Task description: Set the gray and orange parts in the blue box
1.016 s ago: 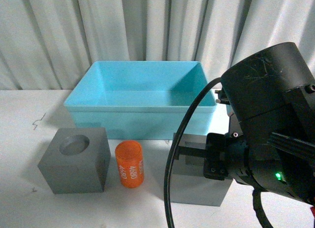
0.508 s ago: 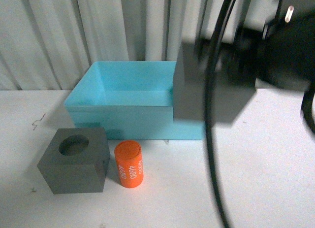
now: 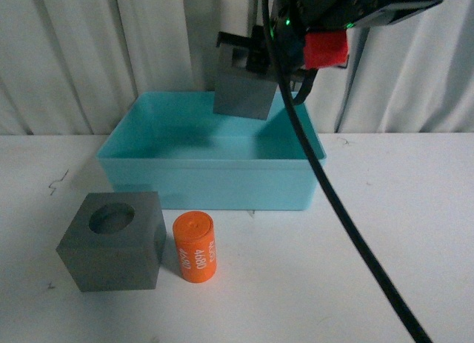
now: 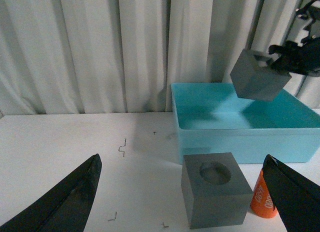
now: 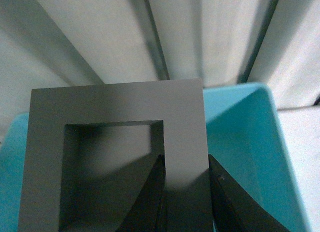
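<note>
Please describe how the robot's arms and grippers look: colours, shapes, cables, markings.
The right arm is black, with small green lights, a red patch and a thick black cable. The left gripper has black, tapering, pointed jaws; the right gripper has dark curved ones.

Pleated white curtain (image 3: 74, 54) behind a white table (image 3: 400, 210) with small dark scuff marks (image 3: 56, 181) on its left side.

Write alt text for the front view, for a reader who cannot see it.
The right end effector holds a matte gray cube above a large turquoise plastic bin. In front, on the white table, stand a gray cube with a round hole and an orange cylinder.
</note>
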Controlling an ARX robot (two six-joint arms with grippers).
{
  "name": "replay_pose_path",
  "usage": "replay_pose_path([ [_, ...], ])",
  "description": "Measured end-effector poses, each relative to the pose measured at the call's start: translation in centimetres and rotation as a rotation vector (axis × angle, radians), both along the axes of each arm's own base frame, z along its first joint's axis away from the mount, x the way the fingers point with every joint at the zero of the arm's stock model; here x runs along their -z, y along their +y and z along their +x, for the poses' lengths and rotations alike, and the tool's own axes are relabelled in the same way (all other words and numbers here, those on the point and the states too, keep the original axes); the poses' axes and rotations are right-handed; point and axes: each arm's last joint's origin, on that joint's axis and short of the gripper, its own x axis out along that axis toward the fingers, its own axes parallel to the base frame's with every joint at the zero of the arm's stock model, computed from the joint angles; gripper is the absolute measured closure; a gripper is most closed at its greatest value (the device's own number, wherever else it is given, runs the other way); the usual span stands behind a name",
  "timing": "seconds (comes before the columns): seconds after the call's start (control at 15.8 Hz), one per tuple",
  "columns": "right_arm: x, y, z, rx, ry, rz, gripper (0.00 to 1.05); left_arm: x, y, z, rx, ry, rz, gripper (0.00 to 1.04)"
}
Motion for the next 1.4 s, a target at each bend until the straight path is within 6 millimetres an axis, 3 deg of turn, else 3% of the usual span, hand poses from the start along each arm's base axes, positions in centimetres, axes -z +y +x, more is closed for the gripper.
replay_pose_path([
  [0.13, 3.1, 1.0, 0.8, 0.020, 0.089, -0.038, 0.86, 0.0, 0.0, 0.0, 0.000, 0.000, 0.000, 0.07],
  [0.25, 4.9, 1.1, 1.1, 0.040, 0.135, -0.067, 0.86, 0.0, 0.0, 0.0, 0.000, 0.000, 0.000, 0.07],
  [0.51, 6.3, 1.1, 1.4, 0.073, 0.204, -0.114, 0.86, 0.0, 0.0, 0.0, 0.000, 0.000, 0.000, 0.07],
  [0.76, 5.3, 0.5, 0.7, 0.108, 0.117, -0.089, 0.44, 0.0, 0.0, 0.0, 0.000, 0.000, 0.000, 0.07],
  [0.83, 4.3, 0.0, 0.3, 0.117, 0.083, -0.066, 0.37, 0.0, 0.0, 0.0, 0.000, 0.000, 0.000, 0.07],
  [0.89, 2.2, -1.0, -0.9, 0.131, 0.019, -0.037, 0.26, 0.0, 0.0, 0.0, 0.000, 0.000, 0.000, 0.07],
  [1.02, -4.2, -4.8, -5.2, 0.177, -0.130, 0.037, 0.05, 0.0, 0.0, 0.0, 0.000, 0.000, 0.000, 0.07],
  [1.08, -7.2, -7.2, -8.6, 0.208, -0.184, 0.093, 0.07, 0.0, 0.0, 0.0, 0.000, 0.000, 0.000, 0.07],
  [1.14, -8.8, -9.6, -12.8, 0.240, -0.183, 0.136, 0.07, 0.0, 0.0, 0.0, 0.000, 0.000, 0.000, 0.07],
  [1.21, -8.6, -11.3, -16.5, 0.285, -0.141, 0.145, 0.06, 0.0, 0.0, 0.0, 0.000, 0.000, 0.000, 0.07],
  [1.27, -6.3, -13.0, -21.9, 0.341, -0.018, 0.134, 0.06, 0.0, 0.0, 0.0, 0.000, 0.000, 0.000, 0.07],
  [1.4, -1.3, -14.8, -29.6, 0.394, 0.172, 0.103, 0.07, 0.0, 0.0, 0.0, 0.000, 0.000, 0.000, 0.07],
])
